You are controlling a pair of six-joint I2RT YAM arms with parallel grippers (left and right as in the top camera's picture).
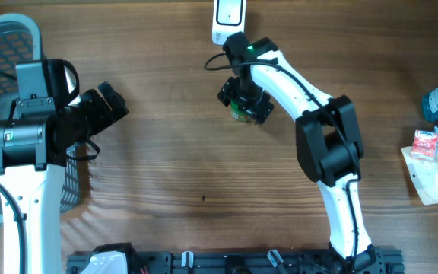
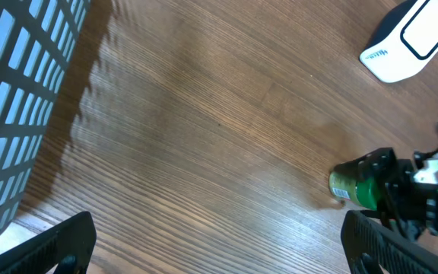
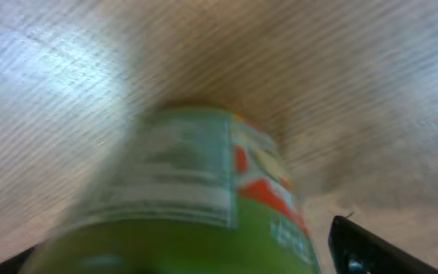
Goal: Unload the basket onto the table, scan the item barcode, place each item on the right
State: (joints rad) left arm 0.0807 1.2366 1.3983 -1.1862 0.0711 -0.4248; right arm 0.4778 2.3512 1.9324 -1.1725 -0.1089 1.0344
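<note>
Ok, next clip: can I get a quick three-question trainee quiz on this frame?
1. True or false: the left tool is shut on a packet.
2. What is the right tool open around? A) the green can B) a mug C) a sponge
3. Fill in: in the overhead view, the white scanner lies at the ___ edge of the picture.
Key: 1 false, it is open and empty. 2 A. 3 top.

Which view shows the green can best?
Left wrist: the green can is sharp but small, with much of it covered. Right wrist has it filling the frame but blurred. Overhead mostly hides it under the right gripper.
</note>
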